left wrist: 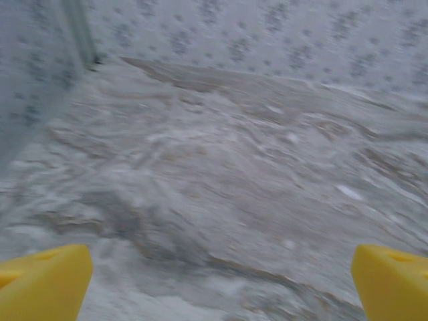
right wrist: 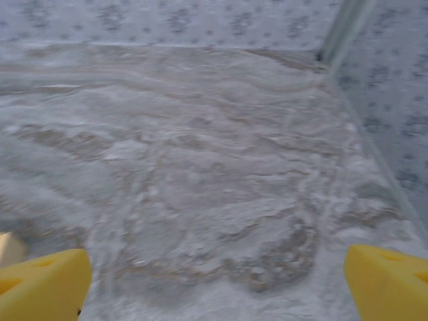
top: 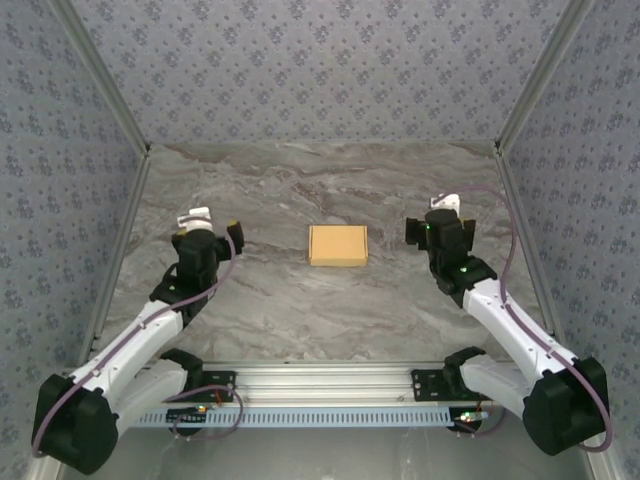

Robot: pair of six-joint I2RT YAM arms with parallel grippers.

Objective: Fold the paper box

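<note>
While both arms reach forward from the near edge of the table [top: 300, 320], the paper box [top: 338, 245] lies by itself near the middle of the tabletop, about halfway between the left and right edges. It is a yellow-orange card rectangle, lying flat with its long sides parallel to the near edge, and from above it looks closed up. Nothing touches it.

The left gripper [top: 207, 234] sits to the left of the box, well apart from it, at roughly the same depth on the table. Its jaws are spread wide. In the left wrist view the two yellow fingertips [left wrist: 43, 284] stand at the bottom corners of the picture with bare marbled table between them. That camera looks toward the far left corner, where the patterned walls [top: 320, 70] meet.

The right gripper [top: 440, 228] sits to the right of the box, also well apart from it and about as far off as the left one. Its jaws are likewise spread wide, with the yellow fingertips [right wrist: 40, 284] at the two bottom corners of the right wrist view and bare table between them. A pale tan sliver [right wrist: 9, 249] shows at the left edge of that view, just above the left-hand fingertip. It may be a corner of the box, but I cannot tell for sure.

The box lies between the two grippers, outside both pairs of jaws.
</note>
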